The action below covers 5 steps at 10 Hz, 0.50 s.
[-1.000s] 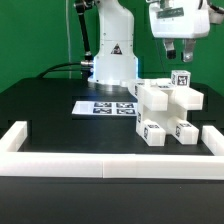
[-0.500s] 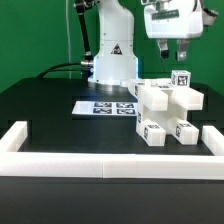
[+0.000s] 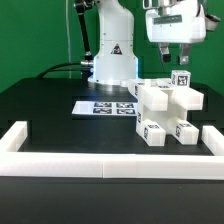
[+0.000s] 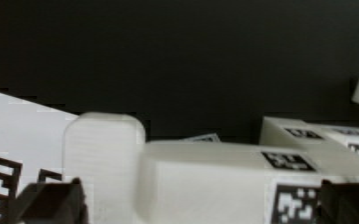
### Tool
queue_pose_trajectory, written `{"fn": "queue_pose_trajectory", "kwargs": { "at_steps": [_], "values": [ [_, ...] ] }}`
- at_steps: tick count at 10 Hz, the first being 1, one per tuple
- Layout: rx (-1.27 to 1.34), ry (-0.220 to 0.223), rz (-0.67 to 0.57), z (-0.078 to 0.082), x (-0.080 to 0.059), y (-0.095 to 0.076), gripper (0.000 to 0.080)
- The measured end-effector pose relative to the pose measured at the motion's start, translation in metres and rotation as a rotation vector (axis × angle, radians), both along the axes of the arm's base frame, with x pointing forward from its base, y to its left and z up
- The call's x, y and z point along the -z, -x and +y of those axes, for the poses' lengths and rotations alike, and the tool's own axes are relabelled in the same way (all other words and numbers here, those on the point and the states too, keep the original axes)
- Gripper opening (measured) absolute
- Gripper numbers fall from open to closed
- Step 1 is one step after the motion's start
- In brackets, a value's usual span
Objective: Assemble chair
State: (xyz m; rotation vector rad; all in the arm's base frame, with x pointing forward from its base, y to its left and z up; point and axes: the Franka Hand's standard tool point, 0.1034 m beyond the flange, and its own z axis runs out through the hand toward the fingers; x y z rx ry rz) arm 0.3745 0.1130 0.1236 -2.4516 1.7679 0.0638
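The chair [image 3: 168, 110] is a chunky white cluster of joined slabs and bars with black-and-white tags, standing on the black table at the exterior view's right. One tagged bar [image 3: 181, 80] sticks up at its back. My gripper [image 3: 177, 56] hangs open just above that bar, touching nothing and holding nothing. In the wrist view the chair's white blocks [image 4: 176, 165] fill the lower part of the frame, a tag [image 4: 286, 158] on one face. Both dark fingertips [image 4: 51, 200] stand wide apart on either side of the gripper [image 4: 197, 205], with only the white part beneath them.
The marker board [image 3: 105, 107] lies flat in front of the robot's white base [image 3: 112, 55]. A long white border rail [image 3: 100, 162] runs along the table's front edge, with raised ends at both sides. A green wall stands behind.
The gripper has drifted slightly sideways above the chair's upright bar, staying open. The chair parts have not moved.
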Motion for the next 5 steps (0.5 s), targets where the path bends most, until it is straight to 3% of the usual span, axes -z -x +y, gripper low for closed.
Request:
{"fn": "queue_pose_trajectory", "kwargs": {
  "at_steps": [2,5],
  "values": [
    [0.014,0.007,0.008,0.007,0.014,0.002,0.0649],
    [0.084,0.011,0.030,0.015,0.023,0.000,0.0649]
  ]
}}
